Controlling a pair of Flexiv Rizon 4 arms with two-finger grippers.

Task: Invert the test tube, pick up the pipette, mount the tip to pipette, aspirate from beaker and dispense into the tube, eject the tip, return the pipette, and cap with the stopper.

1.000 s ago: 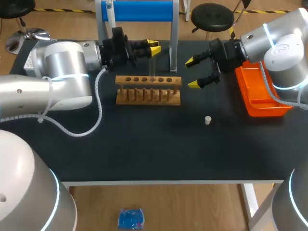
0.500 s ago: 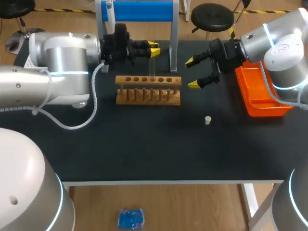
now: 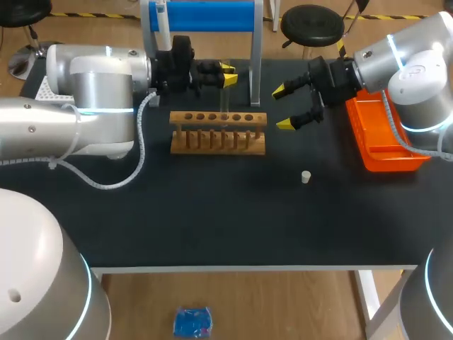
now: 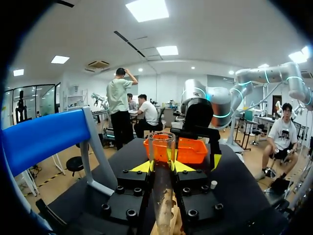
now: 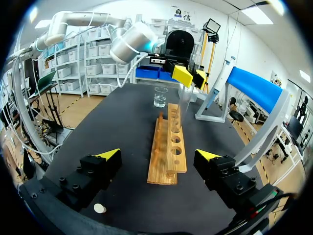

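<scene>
Black surface point(image 3: 212, 227): matte, carried all the task's things.
White stopper point(image 3: 306, 176): nearest item, alone in front of the rack's right end, well apart from both arms.
Wooden rack point(image 3: 218, 134): mid-surface, a row of holes along its top bar.
Test tube point(image 4: 163, 161): clear glass, upright, open mouth up, over the rack's top bar. Whether its foot sat in a hole, could not tell.
Left jaws: clenched on the test tube from two sides, yellow fingertips point(image 4: 140, 167) pressing just below the mouth.
Right jaws: released, spread wide, holding nothing; fingertips point(image 5: 110, 154) hung just beyond the rack's right end, above the surface.
Orange tray point(image 3: 396, 152): right edge, under the right arm.
Beaker point(image 5: 160, 97): clear, beyond the rack's far end as the right wrist saw it.
Blue stand point(image 3: 205, 15): far edge, behind the rack.
Step, judged: inversion looked done; seating the tube in the rack seemed next, pipette work not yet begun.
Risk 1: letting go before the foot is in a hole; the tube would tip and roll, perhaps off the surface.
Risk 2: lowering off-centre; glass would jam on the bar, slide in the grip or shove the rack.
Risk 3: a tilted tube would make the pipette's aim and the capping harder.
Risk 4: the loose stopper could be knocked away by a low sweep of the right arm.
</scene>
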